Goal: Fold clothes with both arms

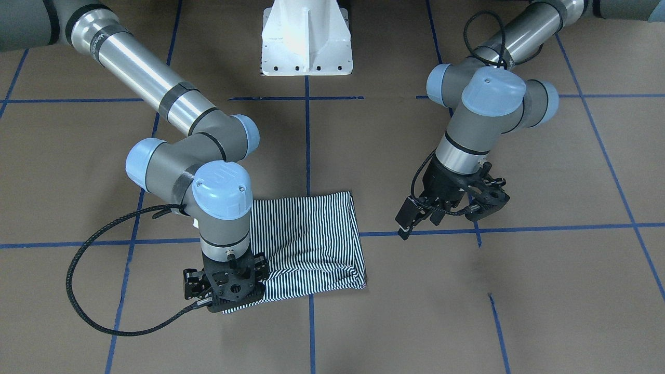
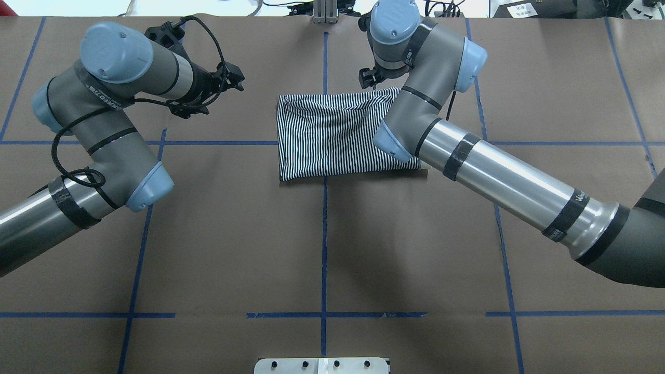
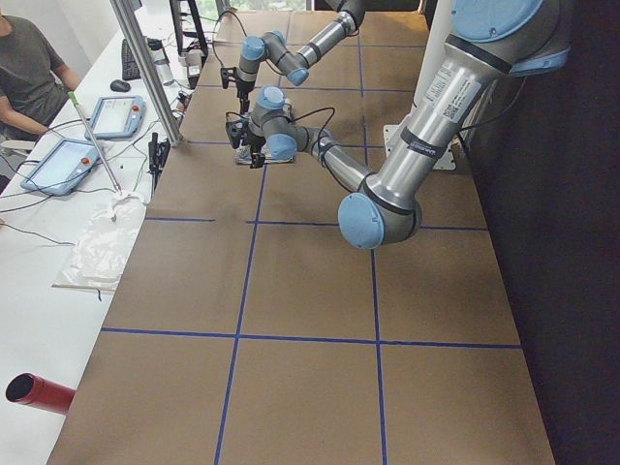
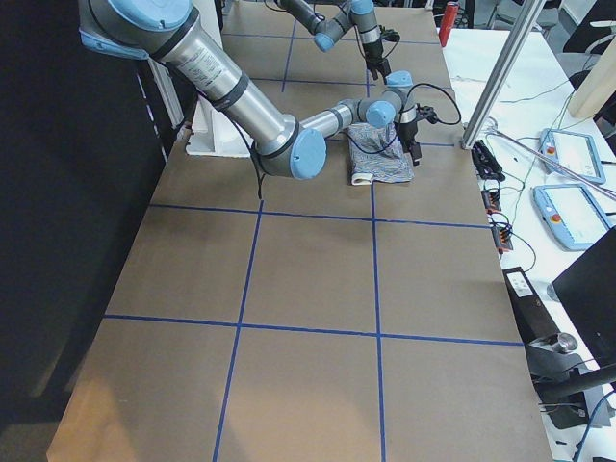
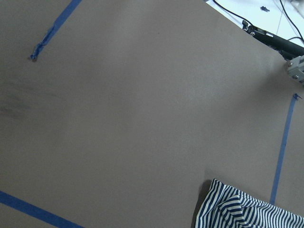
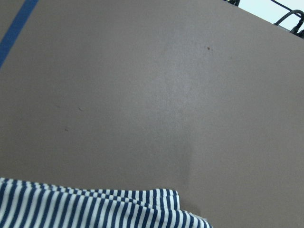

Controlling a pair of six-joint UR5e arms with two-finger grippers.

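Note:
The striped polo shirt lies folded into a rectangle on the brown table, at the far centre in the overhead view. Its collar and placket are hidden. My right gripper points down just over the shirt's far right corner; its fingers are apart. The right wrist view shows that corner lying flat. My left gripper hangs tilted above bare table, apart from the shirt, fingers apart and empty. The left wrist view shows a shirt corner.
The white pedestal base stands at the robot's side of the table. Blue tape lines grid the brown surface. The operators' bench with tablets and an aluminium post border the far edge.

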